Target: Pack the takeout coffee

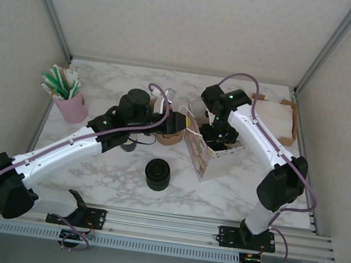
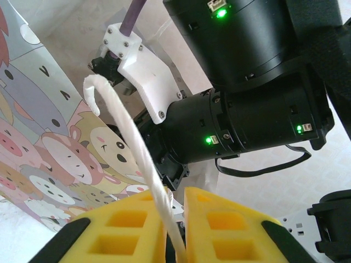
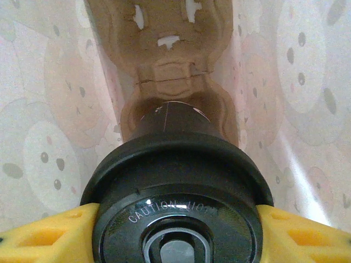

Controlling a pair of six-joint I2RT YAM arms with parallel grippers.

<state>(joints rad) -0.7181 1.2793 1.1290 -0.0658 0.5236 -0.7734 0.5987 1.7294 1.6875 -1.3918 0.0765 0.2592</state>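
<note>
yellow pads [image 3: 38,241] of the right gripper [image 3: 175,241] sit nearest the lens in the right wrist view. they are clamped on either side of the round black lid of the takeout coffee [image 3: 175,181]. the cup's dark body hangs down inside the paper bag [image 3: 44,109], directly over a round well of the brown pulp carrier [image 3: 175,66] on the bag's floor. i cannot tell whether the base has touched down. the step in hand looks like lowering the cup into that well. the next move calls for a straight descent until it seats, then spreading the jaws and lifting out without brushing the printed walls, which press close on both sides.

in the left wrist view, the left gripper [image 2: 174,230] is pinched shut on the bag's white twisted handle [image 2: 129,137]. the cartoon-animal side of the bag lies to the left, and the black body of the right arm [image 2: 247,126] looms just beyond. that grip appears to steady the bag and hold its mouth up.

from the top external view, the bag stands mid-table with the right arm reaching down into it. a stack of black lids [image 1: 157,173] stands apart in front on the marble table [image 1: 109,181]. a pink cup of straws [image 1: 69,105] sits far left and a cardboard box [image 1: 281,120] far right. none of these crowds the bag. the tight opening and the handle are the likelier snags.
</note>
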